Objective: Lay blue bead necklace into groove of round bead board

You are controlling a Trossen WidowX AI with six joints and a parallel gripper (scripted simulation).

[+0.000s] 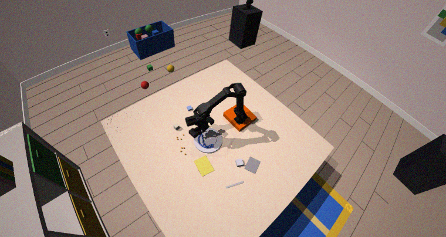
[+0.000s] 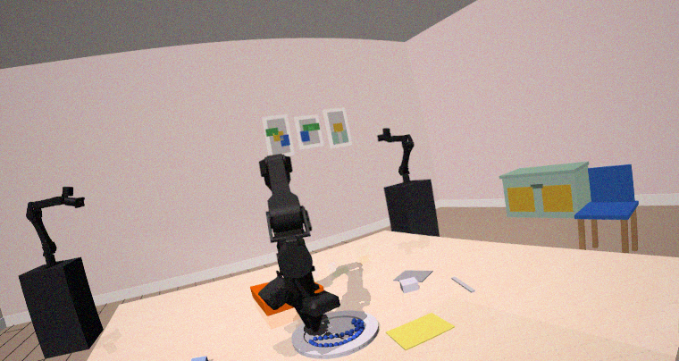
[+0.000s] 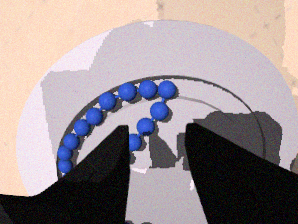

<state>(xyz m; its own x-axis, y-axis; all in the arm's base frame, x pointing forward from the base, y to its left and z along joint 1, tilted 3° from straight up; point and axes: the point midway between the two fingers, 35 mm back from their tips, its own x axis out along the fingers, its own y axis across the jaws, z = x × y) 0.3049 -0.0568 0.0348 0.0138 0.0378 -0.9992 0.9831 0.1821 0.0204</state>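
The end effector [image 1: 199,135] [image 2: 312,329] [image 3: 157,133], partly parted and apparently grasping nothing, hovers over the bead board [image 1: 219,145] [image 2: 370,335] [image 3: 240,60], probably to draw outward the blue bead necklace [image 1: 208,146] [image 2: 336,343] [image 3: 127,91], whose outer strand follows the groove from nine to twelve o'clock in the wrist view, while its inner strand cuts inside.

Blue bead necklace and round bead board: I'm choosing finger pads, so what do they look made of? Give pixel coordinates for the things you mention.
The blue bead necklace [image 1: 208,146] [image 2: 329,344] [image 3: 127,91] looks like smooth plastic or painted wood: even colour, soft shading. The round bead board [image 1: 219,144] [image 2: 372,331] [image 3: 200,50] looks matte, perhaps plastic: plain pale grey, no visible grain.
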